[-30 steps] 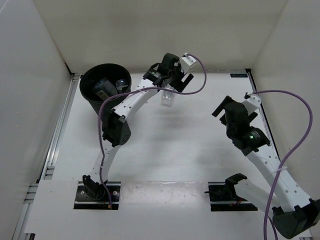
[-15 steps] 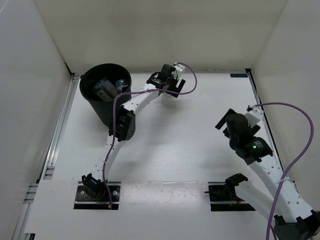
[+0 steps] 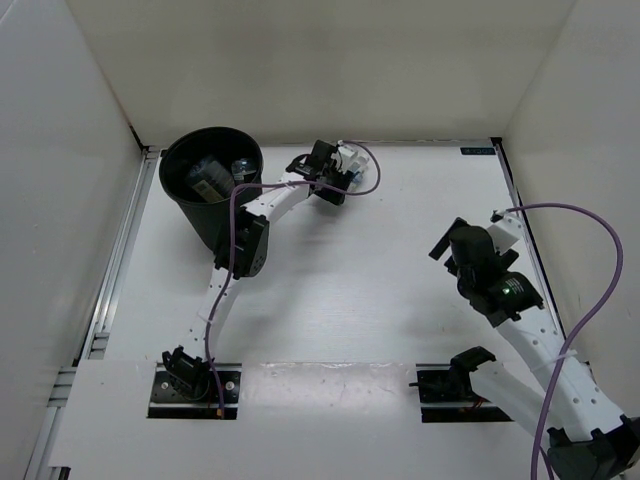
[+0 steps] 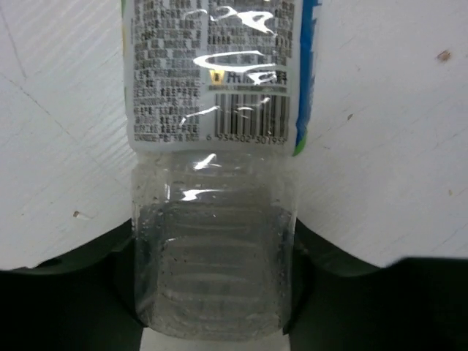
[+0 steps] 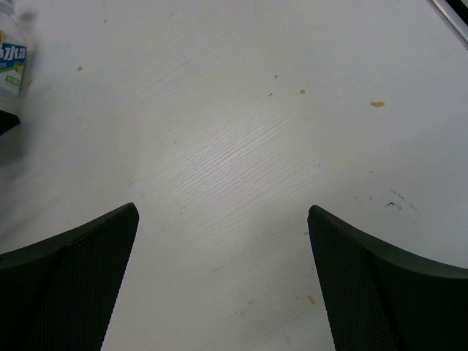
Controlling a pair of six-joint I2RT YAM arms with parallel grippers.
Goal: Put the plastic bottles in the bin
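A clear plastic bottle with a printed label (image 4: 216, 95) lies on the white table between my left gripper's jaws. My left gripper (image 4: 216, 285) is shut on its ribbed lower body, a dark finger pressed against each side. Seen from above, the left gripper (image 3: 333, 182) is down at the table just right of the black bin (image 3: 176, 152) and covers the bottle. Inside the bin lie other bottles (image 3: 210, 180). My right gripper (image 3: 447, 240) is on the right side, open and empty. The right wrist view shows its fingers (image 5: 69, 278) wide apart over bare table, with the labelled bottle (image 5: 12, 62) at the far left edge.
White walls enclose the table on three sides. An aluminium rail (image 3: 120, 260) runs along the left edge. The left arm's purple cable (image 3: 232, 215) loops beside the bin.
My left gripper dropped onto the labelled bottle beside the bin and closed its jaws on it. The right arm shifted slightly and stayed open.
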